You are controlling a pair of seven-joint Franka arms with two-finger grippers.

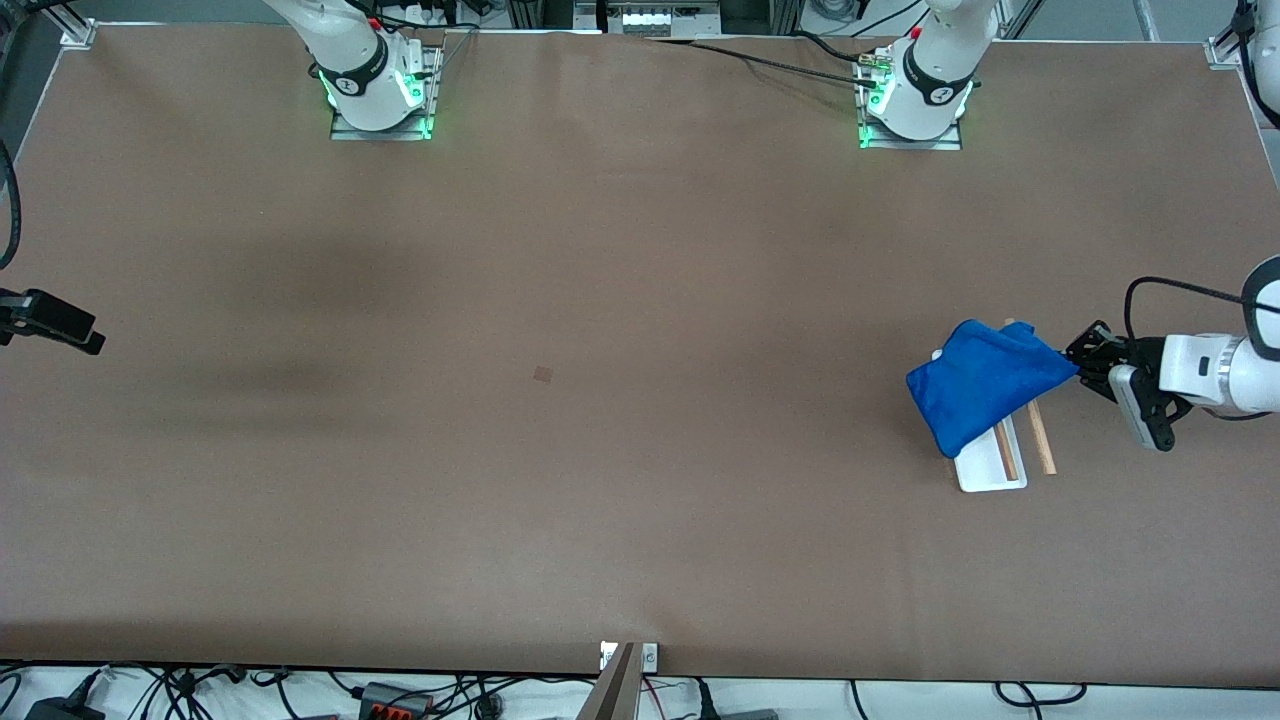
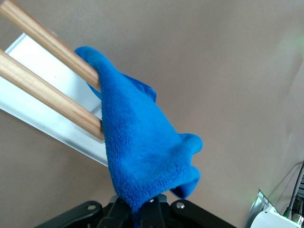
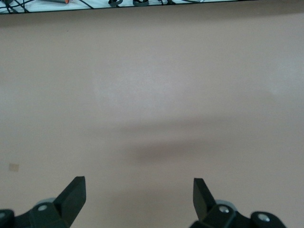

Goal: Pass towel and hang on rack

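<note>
A blue towel (image 1: pixel 985 395) lies draped over the two wooden rods (image 1: pixel 1040 440) of the rack (image 1: pixel 985 475), toward the left arm's end of the table. My left gripper (image 1: pixel 1078 372) is beside the rack and shut on one corner of the towel. In the left wrist view the towel (image 2: pixel 142 142) runs from the rods (image 2: pixel 47 95) down into the left gripper (image 2: pixel 142 209), above the rack's white base (image 2: pixel 57 128). In the right wrist view my right gripper (image 3: pixel 139 183) hangs open over bare table, holding nothing. The right arm waits; its hand shows at the edge of the front view.
A small tan mark (image 1: pixel 543 374) sits near the table's middle. My black right gripper juts in at the right arm's end of the table. Cables (image 1: pixel 400 700) run along the edge nearest the front camera.
</note>
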